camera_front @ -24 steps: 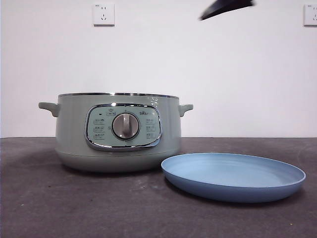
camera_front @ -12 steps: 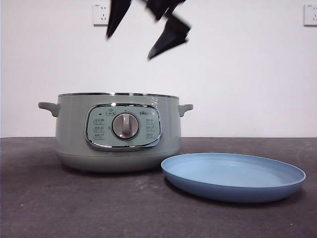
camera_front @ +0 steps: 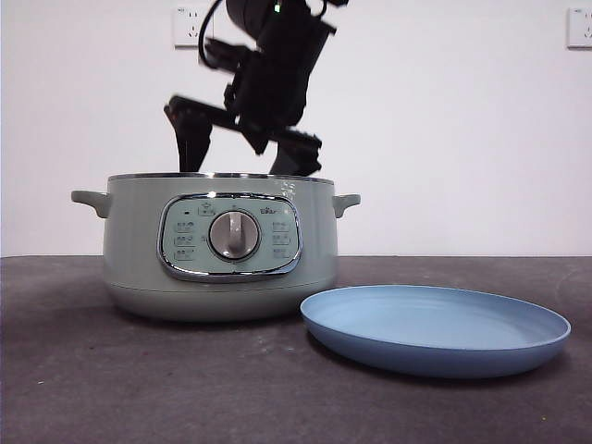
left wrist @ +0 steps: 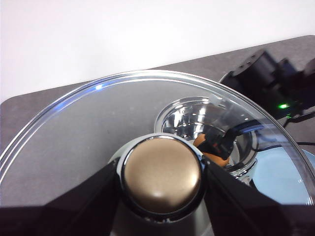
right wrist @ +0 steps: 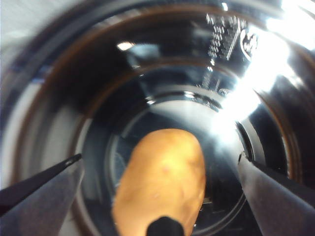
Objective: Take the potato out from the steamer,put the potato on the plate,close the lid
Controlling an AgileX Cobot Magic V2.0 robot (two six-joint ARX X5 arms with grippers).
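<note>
Stood on the dark, matte desk (camera_front: 139, 388): the steamer (camera_front: 217, 245), a wide sage-green pot with two stubby side handles, a chrome-framed panel and a round silver dial, uncovered. Just beside it, touching or nearly so, lay the plate (camera_front: 435, 328), shallow, round, light blue, with a raised rim and nothing on it.

Hung above the pot's chrome rim: the right claw (camera_front: 245, 153), black and angular, spread wide, tips dipping toward the opening. Seen through the right wrist camera between those parted jaws: the potato (right wrist: 162, 177), orange-brown, oval, smooth and matte, lying on the glossy, mirror-bright steel floor of the pot. Not touched by either jaw.

Held aloft by the left claw (left wrist: 160, 179): the lid (left wrist: 88, 128), a domed disc of clear glass with a thin shiny edge. Clamped from both sides: its round knob (left wrist: 161, 175), looking bronze-tan here with a polished metal collar. Visible through the glass: the pot's steel interior and a sliver of orange skin.
</note>
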